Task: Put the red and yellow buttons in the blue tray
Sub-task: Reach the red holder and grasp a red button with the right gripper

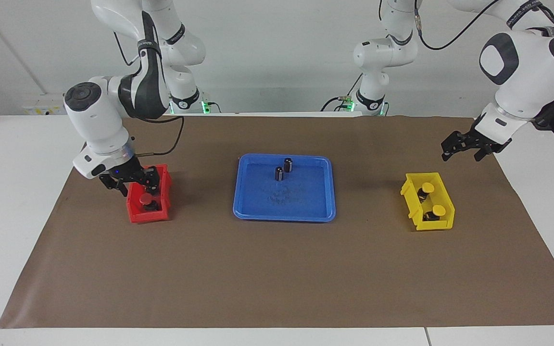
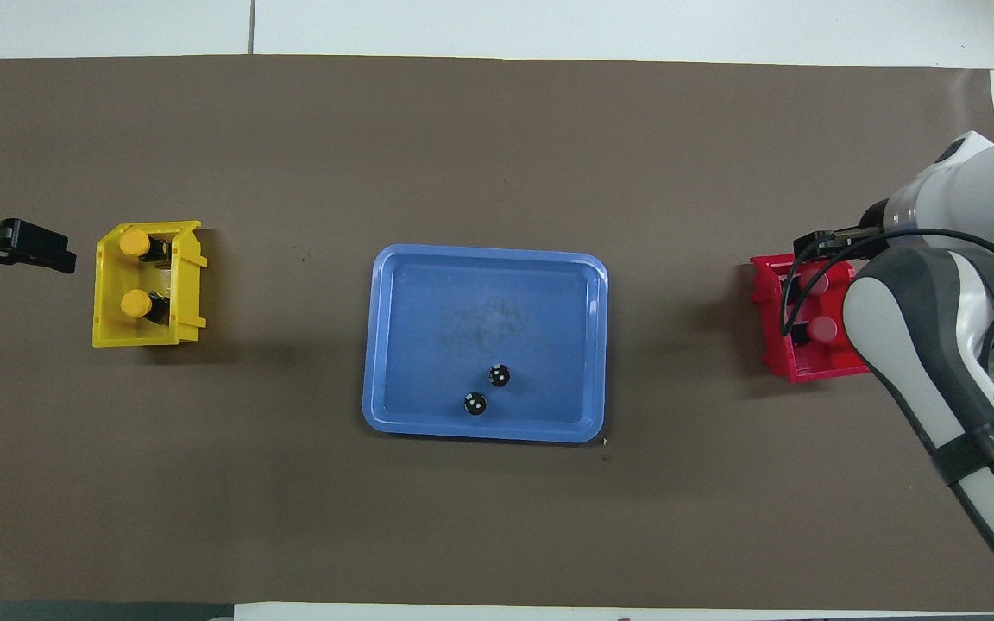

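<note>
The blue tray (image 1: pixel 284 218) (image 2: pixel 484 253) lies mid-table with two dark capless cylinders (image 1: pixel 279 173) (image 2: pixel 474 404) standing in it. My right gripper (image 1: pixel 140 186) has come down over the red bin's (image 1: pixel 148 217) (image 2: pixel 816 373) end farther from the robots, open. It hides one red button in the facing view; the other red button (image 1: pixel 147 198) shows beside it. From overhead a red cap (image 2: pixel 823 326) shows by the arm. Two yellow buttons (image 1: pixel 428 187) (image 2: pixel 135 242) sit in the yellow bin (image 1: pixel 414 211) (image 2: pixel 191 293). My left gripper (image 1: pixel 459 154) (image 2: pixel 66 256) waits open in the air by that bin.
A brown mat (image 1: pixel 277 278) covers the table between white margins. The red bin stands toward the right arm's end and the yellow bin toward the left arm's end, with the tray between them. A black cable (image 2: pixel 894 237) loops off the right wrist over the red bin.
</note>
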Robot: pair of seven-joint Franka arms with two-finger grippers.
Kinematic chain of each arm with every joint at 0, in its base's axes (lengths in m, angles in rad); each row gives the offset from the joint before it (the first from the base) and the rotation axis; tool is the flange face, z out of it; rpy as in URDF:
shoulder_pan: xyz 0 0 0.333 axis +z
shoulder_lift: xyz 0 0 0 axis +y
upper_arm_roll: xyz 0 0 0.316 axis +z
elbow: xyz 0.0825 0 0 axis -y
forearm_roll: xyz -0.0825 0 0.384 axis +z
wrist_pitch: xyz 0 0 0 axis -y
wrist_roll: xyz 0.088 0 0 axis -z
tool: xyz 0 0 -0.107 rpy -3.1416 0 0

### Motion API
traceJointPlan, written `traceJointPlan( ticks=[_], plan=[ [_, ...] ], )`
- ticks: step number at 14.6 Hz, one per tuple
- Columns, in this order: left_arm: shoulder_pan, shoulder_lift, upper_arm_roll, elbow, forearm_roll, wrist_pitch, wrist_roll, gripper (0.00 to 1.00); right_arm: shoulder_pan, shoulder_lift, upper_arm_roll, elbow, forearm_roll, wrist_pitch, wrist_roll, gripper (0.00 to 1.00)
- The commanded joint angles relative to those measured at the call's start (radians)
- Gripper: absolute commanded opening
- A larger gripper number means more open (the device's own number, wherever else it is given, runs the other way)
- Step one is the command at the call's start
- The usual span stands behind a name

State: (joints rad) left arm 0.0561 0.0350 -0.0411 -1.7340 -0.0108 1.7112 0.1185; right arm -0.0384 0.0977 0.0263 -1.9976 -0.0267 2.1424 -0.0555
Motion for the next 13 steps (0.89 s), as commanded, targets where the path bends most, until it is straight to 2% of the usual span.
traceJointPlan(
  ticks=[1, 10, 13],
  plan=[
    [-0.01, -0.015, 0.006, -0.013, 0.02, -0.008, 0.004, 1.0, -0.017, -0.042, 0.0, -0.079, 0.013, 0.042, -0.023, 0.71],
    [-0.01, -0.015, 0.006, -0.013, 0.02, -0.007, 0.004, 1.0, -0.026, -0.023, -0.002, -0.145, 0.013, 0.152, -0.023, 0.66],
    [-0.01, -0.014, 0.006, -0.013, 0.02, -0.007, 0.004, 1.0, -0.029, 0.013, -0.002, -0.144, 0.013, 0.175, -0.024, 0.66]
  ],
)
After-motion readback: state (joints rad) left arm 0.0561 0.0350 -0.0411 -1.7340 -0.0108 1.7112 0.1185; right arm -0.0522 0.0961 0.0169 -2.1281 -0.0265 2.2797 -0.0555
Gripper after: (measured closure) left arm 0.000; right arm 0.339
